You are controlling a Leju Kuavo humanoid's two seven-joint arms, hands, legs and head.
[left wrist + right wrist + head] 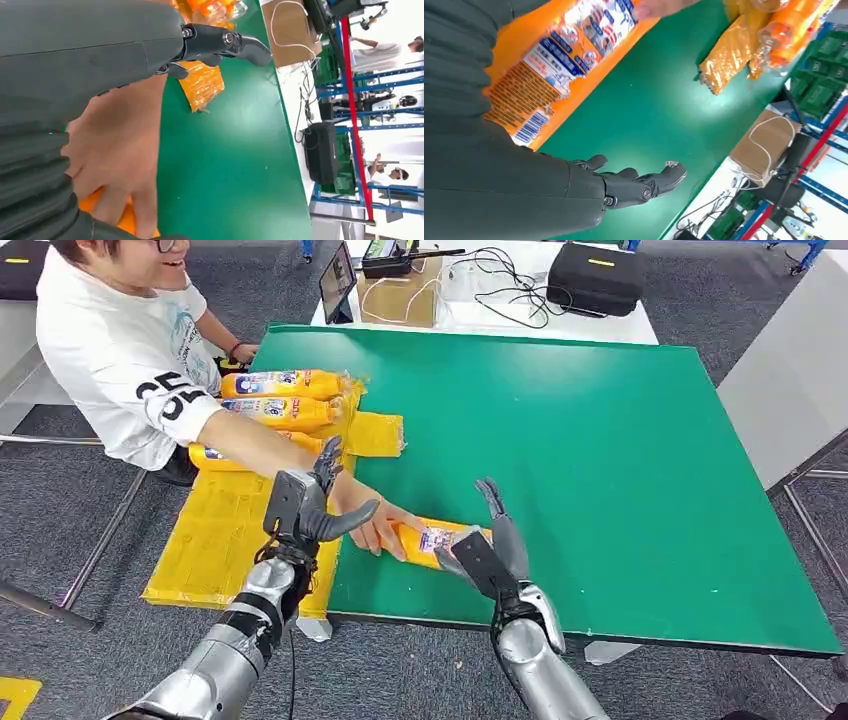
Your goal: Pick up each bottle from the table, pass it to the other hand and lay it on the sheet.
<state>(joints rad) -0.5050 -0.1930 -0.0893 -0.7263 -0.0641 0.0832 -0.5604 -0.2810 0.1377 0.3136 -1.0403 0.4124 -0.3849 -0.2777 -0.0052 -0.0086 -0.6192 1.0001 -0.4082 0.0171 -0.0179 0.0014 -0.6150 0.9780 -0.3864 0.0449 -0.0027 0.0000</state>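
An orange bottle [432, 540] with a blue and white label lies near the front edge of the green table [600, 460]. A person's hand [375, 525] rests on its left end. My right hand [490, 552] is open just right of the bottle, fingers [639, 182] spread and apart from it; the label [564, 55] shows close by. My left hand [302, 505] is open and hovers over the person's forearm, holding nothing. Three more orange bottles [280, 398] lie on the yellow sheet [215, 540] at the left, the nearest partly hidden by the arm.
The person in a white shirt [120, 350] sits at the table's left side, arm reaching across the sheet. Behind stands a white table with a cardboard box [405, 295], a tablet [338, 282], cables and a black case [597, 278]. A grey surface [790, 370] is at the right.
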